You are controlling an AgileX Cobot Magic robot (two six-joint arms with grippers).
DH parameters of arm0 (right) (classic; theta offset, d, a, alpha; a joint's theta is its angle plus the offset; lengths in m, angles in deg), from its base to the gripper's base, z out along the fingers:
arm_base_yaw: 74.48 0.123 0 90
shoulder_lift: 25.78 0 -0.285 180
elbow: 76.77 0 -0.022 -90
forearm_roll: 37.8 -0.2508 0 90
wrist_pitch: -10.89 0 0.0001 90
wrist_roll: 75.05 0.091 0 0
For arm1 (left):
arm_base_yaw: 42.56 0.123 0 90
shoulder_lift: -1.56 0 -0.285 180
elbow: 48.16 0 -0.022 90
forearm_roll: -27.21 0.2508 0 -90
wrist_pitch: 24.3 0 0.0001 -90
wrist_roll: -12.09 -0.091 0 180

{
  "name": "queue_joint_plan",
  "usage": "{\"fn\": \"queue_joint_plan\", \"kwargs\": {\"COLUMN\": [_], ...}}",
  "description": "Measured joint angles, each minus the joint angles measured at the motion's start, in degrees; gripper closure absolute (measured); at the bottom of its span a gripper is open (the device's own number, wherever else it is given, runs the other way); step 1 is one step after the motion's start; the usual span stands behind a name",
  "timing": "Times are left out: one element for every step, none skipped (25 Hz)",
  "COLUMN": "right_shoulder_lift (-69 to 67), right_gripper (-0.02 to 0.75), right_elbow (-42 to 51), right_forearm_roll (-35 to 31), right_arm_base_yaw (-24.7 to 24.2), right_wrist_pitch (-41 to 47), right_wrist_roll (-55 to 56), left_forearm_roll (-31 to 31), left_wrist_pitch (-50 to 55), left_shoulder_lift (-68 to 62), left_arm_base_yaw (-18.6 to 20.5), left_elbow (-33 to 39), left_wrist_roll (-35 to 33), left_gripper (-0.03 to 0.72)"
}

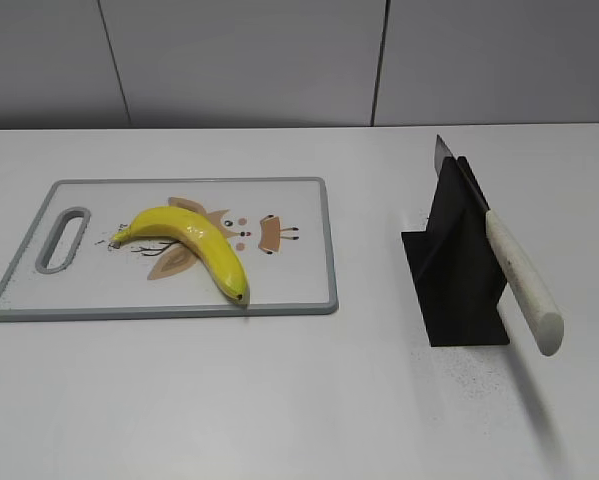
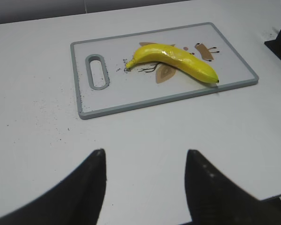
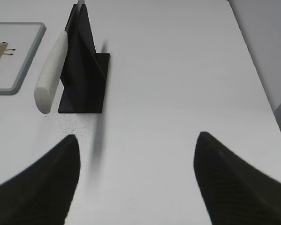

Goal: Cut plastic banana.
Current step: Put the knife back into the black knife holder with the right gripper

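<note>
Both grippers, left (image 2: pixel 145 164) & right (image 3: pixel 138 154), gape empty. Banana (image 1: pixel 194 243) mid-left on board (image 1: pixel 299 290): prob light, stiff, slick. Knife (image 1: pixel 519 275) right of frame in stand (image 1: pixel 459 290); grab its pale handle.

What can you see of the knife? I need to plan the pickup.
The knife rests slanted in a black stand on the white table, right of the cutting board. Its speckled off-white handle juts out toward the camera, free; the grey blade tip pokes up behind the stand. Only the stand touches it.
</note>
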State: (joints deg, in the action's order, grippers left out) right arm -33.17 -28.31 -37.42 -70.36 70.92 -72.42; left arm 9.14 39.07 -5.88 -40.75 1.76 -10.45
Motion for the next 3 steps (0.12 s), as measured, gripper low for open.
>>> {"fn": "queue_joint_plan", "kwargs": {"right_shoulder_lift": [0.0,0.0,0.0], "right_gripper": [0.167,0.167,0.167], "right_elbow": [0.0,0.0,0.0], "right_forearm_roll": [0.0,0.0,0.0], "right_arm_base_yaw": [0.0,0.0,0.0], "right_wrist_pitch": [0.0,0.0,0.0], "right_wrist_roll": [0.0,0.0,0.0], "left_forearm_roll": [0.0,0.0,0.0], "left_wrist_pitch": [0.0,0.0,0.0], "left_shoulder_lift": [0.0,0.0,0.0], "left_arm_base_yaw": [0.0,0.0,0.0], "left_elbow": [0.0,0.0,0.0], "left_wrist_roll": [0.0,0.0,0.0], "left_gripper": [0.162,0.162,0.162]}}
